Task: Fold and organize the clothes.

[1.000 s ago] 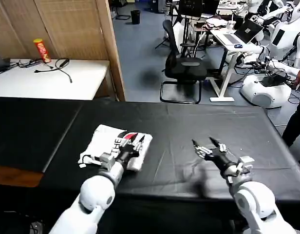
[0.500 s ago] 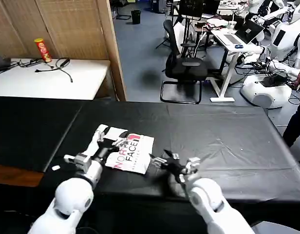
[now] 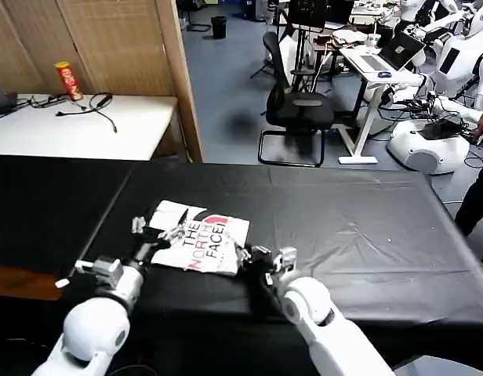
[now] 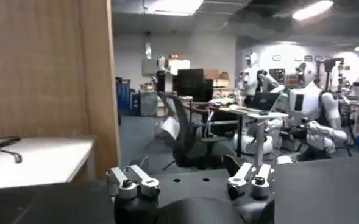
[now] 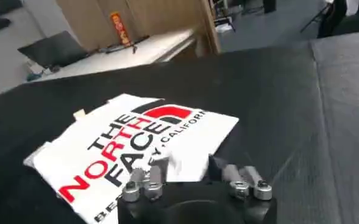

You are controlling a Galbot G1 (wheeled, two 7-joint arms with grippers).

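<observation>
on the black worktop (image 3: 351, 227) a folded white shirt (image 3: 196, 244) lies logo-up, likely light and limp, best pinched at an edge; the left claw (image 3: 151, 239) spread beside it, the right claw (image 5: 191, 176) spread over its corner.

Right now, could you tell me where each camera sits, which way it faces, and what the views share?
Head view: high on the robot, looking down at the black table; both arms reach to the folded T-shirt.
Left wrist view: behind the open left gripper, facing level across the room.
Right wrist view: behind the right gripper, facing down at the T-shirt.
Shared: head and right wrist views both show the shirt's print.
</observation>
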